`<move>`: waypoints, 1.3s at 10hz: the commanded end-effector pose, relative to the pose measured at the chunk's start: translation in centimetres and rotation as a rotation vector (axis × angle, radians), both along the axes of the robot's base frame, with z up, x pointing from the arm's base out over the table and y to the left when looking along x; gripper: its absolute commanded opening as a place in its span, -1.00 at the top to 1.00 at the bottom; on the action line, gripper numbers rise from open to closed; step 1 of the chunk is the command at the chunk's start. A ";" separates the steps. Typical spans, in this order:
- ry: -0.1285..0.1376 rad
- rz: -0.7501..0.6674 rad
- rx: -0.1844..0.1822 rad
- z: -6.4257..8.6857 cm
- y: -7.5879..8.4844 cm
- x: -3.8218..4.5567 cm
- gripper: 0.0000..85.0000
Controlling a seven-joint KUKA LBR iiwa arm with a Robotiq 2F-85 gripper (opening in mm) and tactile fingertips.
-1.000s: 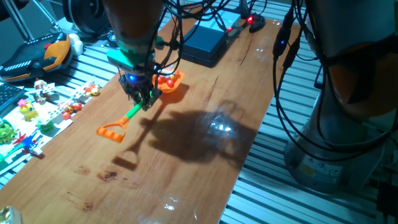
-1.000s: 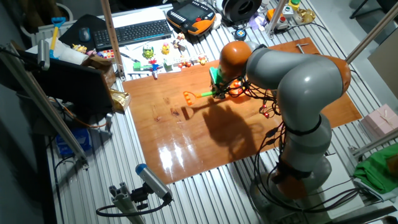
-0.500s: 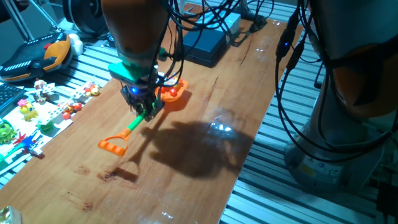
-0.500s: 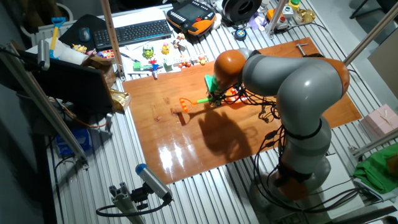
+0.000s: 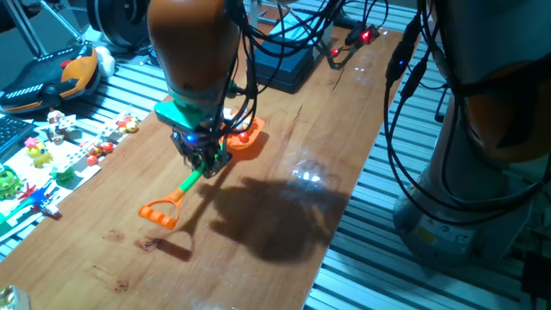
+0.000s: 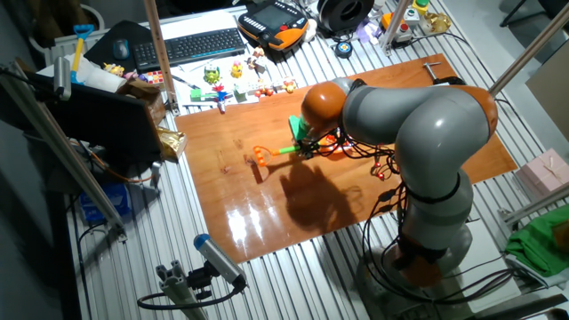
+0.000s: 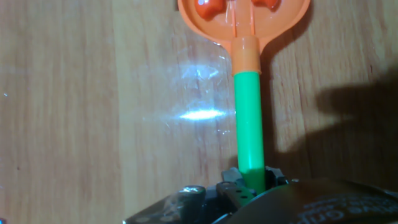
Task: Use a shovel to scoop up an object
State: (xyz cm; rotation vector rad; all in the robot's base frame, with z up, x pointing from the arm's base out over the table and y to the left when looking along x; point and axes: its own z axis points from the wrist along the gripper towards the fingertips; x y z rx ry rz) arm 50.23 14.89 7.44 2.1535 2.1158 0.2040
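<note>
My gripper (image 5: pixel 203 160) is shut on the green shaft of the shovel (image 5: pixel 191 179) and holds it above the wooden table (image 5: pixel 284 172). The orange D-loop end (image 5: pixel 157 213) hangs toward the near left; the orange blade (image 5: pixel 242 138) sits behind the hand. In the hand view the green shaft (image 7: pixel 250 118) runs up from the jaws to the blade (image 7: pixel 242 15). Small red-orange and white pieces, the object (image 7: pixel 208 6), lie in the blade. The shovel also shows in the other fixed view (image 6: pixel 271 152), with the gripper (image 6: pixel 299 148) on it.
Toy figures (image 5: pixel 39 155) lie along the table's left edge. A dark box (image 5: pixel 284 60) and cables sit at the far end. A keyboard (image 6: pixel 191 44) and a pendant (image 6: pixel 276 20) lie beyond the table. The robot base (image 6: pixel 427 240) stands at the right.
The gripper has carried the shovel toward the near side of the table, and the shovel's shadow has shifted with it. The grip on the shaft is unchanged.
</note>
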 end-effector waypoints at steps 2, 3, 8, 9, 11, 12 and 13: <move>0.014 0.014 0.012 -0.5 0.3 -0.13 0.98; 0.014 0.014 0.011 -0.8 0.4 -0.10 0.98; 0.005 0.028 0.004 -2.4 1.1 0.12 0.98; 0.012 0.034 0.003 -2.5 1.1 0.15 0.96; 0.056 0.061 0.002 -2.4 1.1 0.21 0.58; 0.072 0.068 -0.006 -2.4 1.1 0.25 0.31; 0.075 0.071 -0.009 -2.4 1.1 0.26 0.18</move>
